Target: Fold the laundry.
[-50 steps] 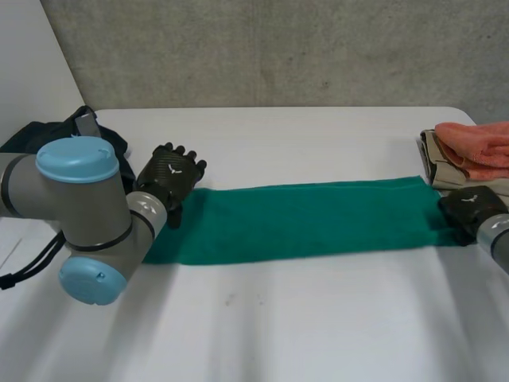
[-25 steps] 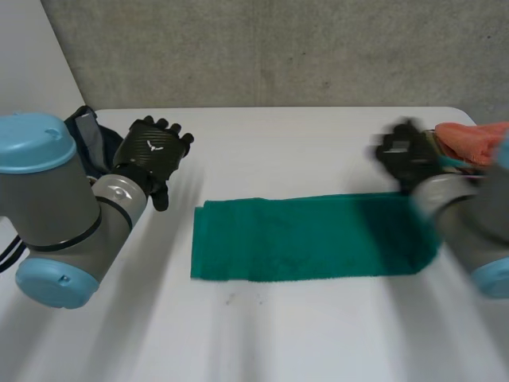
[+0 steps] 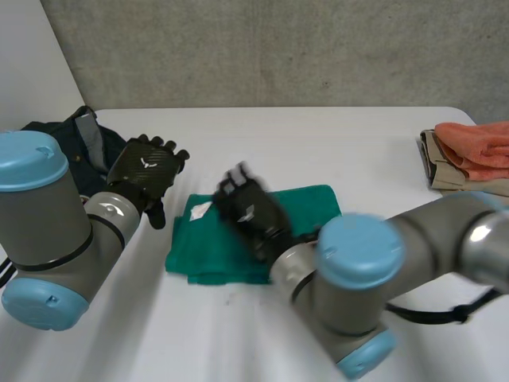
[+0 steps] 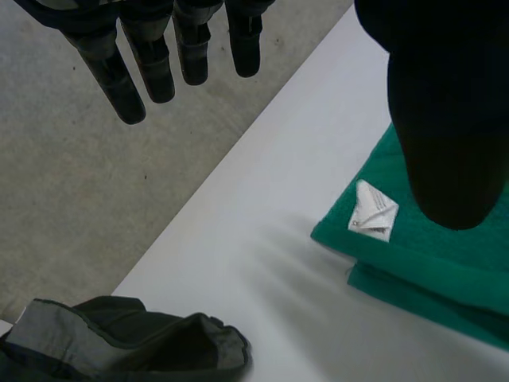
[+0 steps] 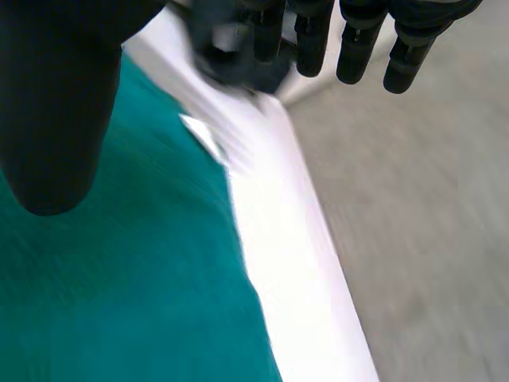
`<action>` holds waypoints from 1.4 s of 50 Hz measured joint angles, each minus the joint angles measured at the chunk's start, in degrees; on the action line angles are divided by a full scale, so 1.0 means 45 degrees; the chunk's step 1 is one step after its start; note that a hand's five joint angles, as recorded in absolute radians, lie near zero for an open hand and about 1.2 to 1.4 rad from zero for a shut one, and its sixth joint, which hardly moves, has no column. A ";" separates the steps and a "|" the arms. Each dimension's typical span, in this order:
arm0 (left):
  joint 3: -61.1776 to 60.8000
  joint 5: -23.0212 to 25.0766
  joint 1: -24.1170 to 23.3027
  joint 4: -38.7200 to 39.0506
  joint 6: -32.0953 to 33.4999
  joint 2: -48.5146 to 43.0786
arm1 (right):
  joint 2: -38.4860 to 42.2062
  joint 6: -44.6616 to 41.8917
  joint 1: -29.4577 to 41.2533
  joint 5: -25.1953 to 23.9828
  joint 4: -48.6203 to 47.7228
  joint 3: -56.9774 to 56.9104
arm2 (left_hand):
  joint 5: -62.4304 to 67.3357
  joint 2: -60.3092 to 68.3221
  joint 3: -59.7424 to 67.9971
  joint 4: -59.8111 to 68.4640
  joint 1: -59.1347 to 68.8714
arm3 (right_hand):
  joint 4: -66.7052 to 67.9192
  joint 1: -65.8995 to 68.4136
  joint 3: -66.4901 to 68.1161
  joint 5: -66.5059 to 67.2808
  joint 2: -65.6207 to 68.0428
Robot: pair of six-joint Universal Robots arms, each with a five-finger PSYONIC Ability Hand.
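A green towel [image 3: 191, 248] lies folded over itself in the middle of the table, a white label [image 3: 200, 209] showing at its far left corner. My right hand [image 3: 250, 211] hovers open over the towel's middle, fingers straight and holding nothing; in its wrist view the right hand [image 5: 358, 40] is spread above the green towel [image 5: 119, 286]. My left hand [image 3: 147, 171] is open, just off the towel's left end and apart from it. In the left wrist view the left hand [image 4: 151, 64] is straight-fingered above bare table, the green towel [image 4: 429, 267] and its label [image 4: 374, 211] under the thumb.
A dark garment [image 3: 75, 131] lies at the table's back left corner, also beyond the left hand as the dark garment [image 4: 119, 346]. A stack of folded orange and beige cloths [image 3: 469, 155] sits at the right edge. White table [image 3: 318, 143] stretches behind the towel.
My right hand swept from the towel's right end across to the left, folding the long towel in half, and let go. My left hand drew back off the towel's left end.
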 measured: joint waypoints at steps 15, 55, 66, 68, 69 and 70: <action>0.0372 -0.0020 -0.0691 0.0123 -0.0008 -0.0048 | -0.1303 0.2754 -0.4160 0.0862 0.2863 0.2442 | 0.0002 0.0000 0.0000 0.0000 0.0000 | 1.1517 1.1071 1.1636 1.1381 1.1871; 0.1818 -0.0126 -0.2034 0.0028 -0.3887 -0.0717 | -0.1846 0.8551 -0.2981 -0.1244 0.2961 -0.0233 | 0.0000 0.0000 0.0000 0.0000 0.0000 | 0.0001 0.0008 0.0003 0.0009 0.0006; 0.3099 -0.1836 -0.3244 -0.1061 -0.5226 -0.3868 | 0.1195 0.9000 -0.3167 -0.2032 0.6634 -0.3342 | 0.0002 0.0000 0.0000 0.0000 0.0000 | 0.0001 0.0009 0.0003 0.0009 0.0006; 0.3118 -0.2396 -0.3320 -0.1392 -0.5227 -0.4178 | 0.1532 0.8824 -0.3153 -0.2124 0.6927 -0.3582 | 0.0000 0.0000 0.0000 0.0000 0.0000 | 0.0001 0.0009 0.0003 0.0009 0.0006; 0.3122 -0.2765 -0.3367 -0.1619 -0.5216 -0.4348 | 0.1748 0.8598 -0.3144 -0.2157 0.7138 -0.3723 | 0.0002 0.0000 0.0001 0.0000 0.0000 | 0.0001 0.0009 0.0003 0.0009 0.0006; 0.3118 -0.3158 -0.3422 -0.1886 -0.5194 -0.4492 | 0.1911 0.8293 -0.3140 -0.2147 0.7322 -0.3841 | 0.0000 0.0000 0.0001 0.0000 0.0000 | 0.0001 0.0009 0.0003 0.0009 0.0006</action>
